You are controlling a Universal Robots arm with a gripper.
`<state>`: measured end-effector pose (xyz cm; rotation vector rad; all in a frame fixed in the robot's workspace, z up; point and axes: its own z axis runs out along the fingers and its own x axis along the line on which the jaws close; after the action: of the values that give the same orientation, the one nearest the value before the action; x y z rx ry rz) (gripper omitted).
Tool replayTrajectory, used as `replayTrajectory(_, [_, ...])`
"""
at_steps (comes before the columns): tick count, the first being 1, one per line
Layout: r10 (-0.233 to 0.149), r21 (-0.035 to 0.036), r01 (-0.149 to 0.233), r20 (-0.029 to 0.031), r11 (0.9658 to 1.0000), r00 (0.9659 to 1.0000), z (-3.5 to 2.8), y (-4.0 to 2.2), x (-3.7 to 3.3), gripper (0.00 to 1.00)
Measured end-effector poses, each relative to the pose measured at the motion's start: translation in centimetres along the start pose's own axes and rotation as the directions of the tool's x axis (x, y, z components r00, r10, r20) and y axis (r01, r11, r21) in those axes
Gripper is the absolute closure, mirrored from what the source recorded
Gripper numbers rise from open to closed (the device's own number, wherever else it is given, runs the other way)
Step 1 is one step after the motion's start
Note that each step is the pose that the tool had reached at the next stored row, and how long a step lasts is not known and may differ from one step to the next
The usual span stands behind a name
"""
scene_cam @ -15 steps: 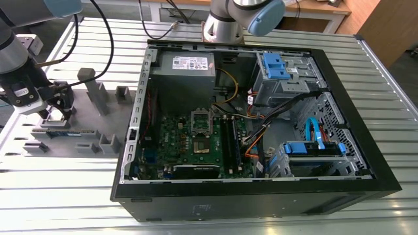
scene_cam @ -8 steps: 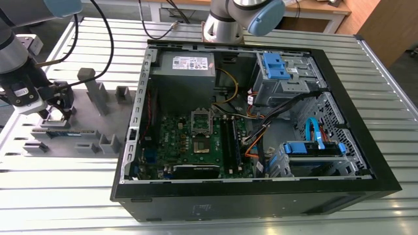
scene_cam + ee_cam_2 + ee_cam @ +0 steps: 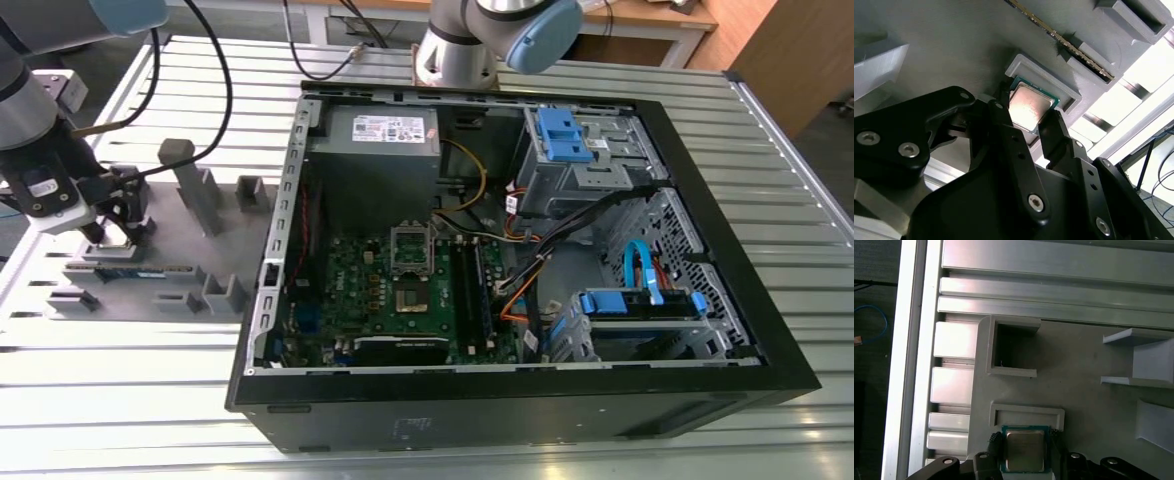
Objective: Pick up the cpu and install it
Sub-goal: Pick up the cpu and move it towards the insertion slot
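Raised pocket wall [image 3: 1026,412] beside cpu [image 3: 1024,450]; flat tray [image 3: 1084,390] beyond

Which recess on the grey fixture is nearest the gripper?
The shallow low-rimmed recess with the cpu at it, directly at the gripper; the deeper square recess lies farther off and empty.

You see cpu [image 3: 1024,450] between fingers [image 3: 1014,145]: polished silver metal top, glossy, thin green rim. Fingers: matt black, smooth, bright steel screws. Holder plate [image 3: 1089,390] beyond fingertips: matt grey plastic. Surface [image 3: 1054,260]: ribbed bare aluminium, satin sheen.
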<state>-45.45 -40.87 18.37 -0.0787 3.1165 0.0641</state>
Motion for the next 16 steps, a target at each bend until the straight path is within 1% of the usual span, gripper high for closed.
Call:
replayTrajectory(4, [0.000, 0.0001, 0.000, -0.0001, 1.0000, 1.0000, -0.02, 0.00, 0.00, 0.49])
replayTrajectory(7, [0.000, 0.0000, 0.000, -0.0001, 1.0000, 1.0000, -0.03, 0.00, 0.00, 0.53])
replayTrajectory(16, [0.000, 0.0002, 0.000, -0.0002, 1.0000, 1.0000, -0.10, 0.00, 0.00, 0.53])
